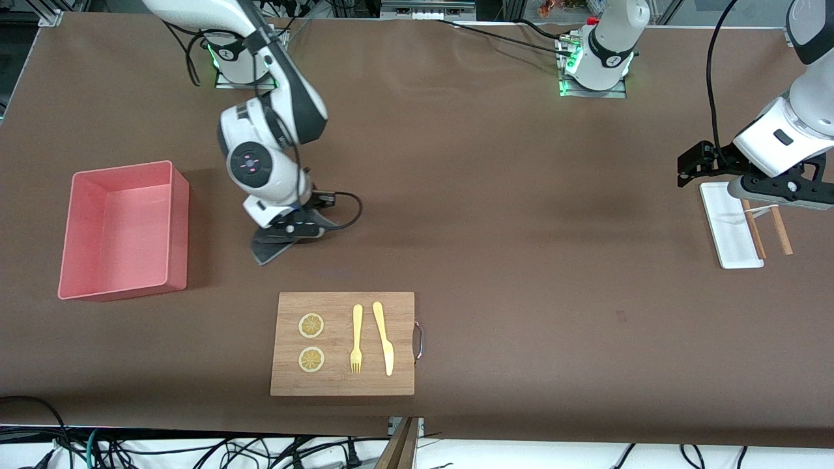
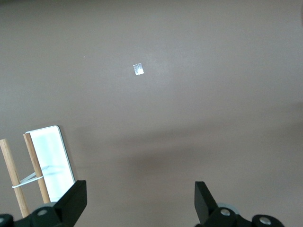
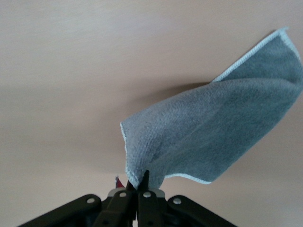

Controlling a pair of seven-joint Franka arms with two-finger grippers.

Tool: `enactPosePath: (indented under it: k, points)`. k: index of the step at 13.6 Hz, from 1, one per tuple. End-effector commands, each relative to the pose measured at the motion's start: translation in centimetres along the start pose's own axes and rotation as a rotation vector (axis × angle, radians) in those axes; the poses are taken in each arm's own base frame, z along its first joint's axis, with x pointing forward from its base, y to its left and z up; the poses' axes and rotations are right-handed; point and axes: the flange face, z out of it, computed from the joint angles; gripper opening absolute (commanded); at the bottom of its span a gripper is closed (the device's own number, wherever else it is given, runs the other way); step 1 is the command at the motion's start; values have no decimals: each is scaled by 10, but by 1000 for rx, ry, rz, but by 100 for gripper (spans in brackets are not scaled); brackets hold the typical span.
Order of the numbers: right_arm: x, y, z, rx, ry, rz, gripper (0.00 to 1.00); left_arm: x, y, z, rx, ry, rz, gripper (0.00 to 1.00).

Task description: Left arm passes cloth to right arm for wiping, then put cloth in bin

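My right gripper [image 1: 292, 232] is shut on one corner of the cloth [image 1: 269, 250], low over the table between the bin [image 1: 124, 228] and the wooden board. In the right wrist view the cloth [image 3: 213, 137] hangs from the right gripper [image 3: 140, 178] with its dark grey face showing and a sliver of red at the pinched corner. Its lower edge reaches the tabletop. The pink bin stands toward the right arm's end of the table, with nothing in it. My left gripper [image 1: 692, 163] waits open and empty beside the white panel; the left wrist view has the left gripper [image 2: 139, 187] above the table.
A wooden board [image 1: 293, 384] nearer the front camera carries two lemon slices [image 1: 311, 326], a yellow fork [image 1: 356, 339] and a knife [image 1: 383, 337]. A flat white panel [image 1: 723, 221] with two wooden legs lies at the left arm's end.
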Motion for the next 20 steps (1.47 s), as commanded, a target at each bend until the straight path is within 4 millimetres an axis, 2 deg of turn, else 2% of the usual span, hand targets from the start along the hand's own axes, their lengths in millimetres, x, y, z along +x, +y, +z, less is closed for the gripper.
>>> enactPosePath:
  k: [1, 4, 5, 6, 8, 9, 11, 14, 16, 17, 20]
  points:
    - [-3, -61, -2, 27, 18, 56, 0, -2, -3, -9, 8, 20, 23, 100]
    - [-19, -116, -9, 53, 47, 102, 0, -3, 0, -11, 43, 16, 23, 100]
    - [-20, -125, -14, 72, 49, 132, 0, -3, 0, -11, 42, 11, 25, 100]
    - [-22, -132, -22, 87, 48, 145, 0, -4, -1, -12, 41, 11, 20, 100]
    - [-18, -121, -27, 65, 21, 153, 0, -4, -2, -12, 41, 12, 18, 100]
    - [-11, -106, -24, 39, -3, 174, 0, -4, -1, -12, 41, 12, 20, 100]
    - [17, -61, -21, 2, -50, 222, 0, -4, -1, -12, 41, 12, 20, 100]
    - [57, 29, -3, -7, -120, 173, 0, -4, -1, -12, 41, 12, 20, 100]
    - [73, 76, 4, 5, -141, 163, 0, -4, -1, -12, 41, 12, 23, 100]
    - [80, 94, 3, 7, -142, 161, 0, -4, -1, -12, 41, 12, 21, 100]
    - [108, 185, 0, 22, -134, 73, 0, -4, -1, -13, 41, 12, 20, 100]
